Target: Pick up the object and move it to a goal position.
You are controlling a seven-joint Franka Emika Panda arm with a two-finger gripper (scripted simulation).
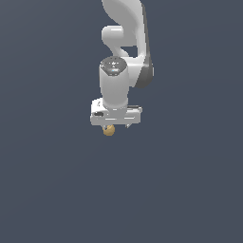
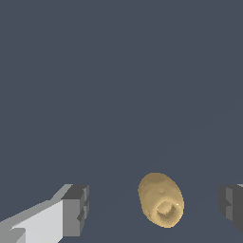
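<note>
Arm [image 1: 124, 52]: white Panda, entering at the top centre of the exterior view, bending down to a thick wrist cylinder just above mid-frame.

Gripper [image 1: 112, 127]: white, pointing downward at the middle of the exterior view, wide flat body below the wrist cylinder; in the wrist view [image 2: 154, 206] seen from behind the tips.

Fingers [image 2: 76, 209]: spread wide apart in the wrist view, one dark-padded tip near the lower left of the picture on a pale grey stem, the other [image 2: 231, 205] cut by the lower right edge; neither pad touching anything.

Object [image 1: 109, 130]: small tan-yellow lump, just under the gripper body in the exterior view, slightly toward the exterior view's left of the gripper's middle, far narrower than the gripper.

Object in wrist view [image 2: 161, 199]: oval, with a small dimple on its near end, lying between the two tips, nearer the right-hand one yet with a clear gap on both sides.

Contact: none visible between object and pads; whether resting on the surface or lifted, impossible to tell.

Surface [image 1: 57, 180]: plain dark slate-blue, filling the background of both pictures.
</note>
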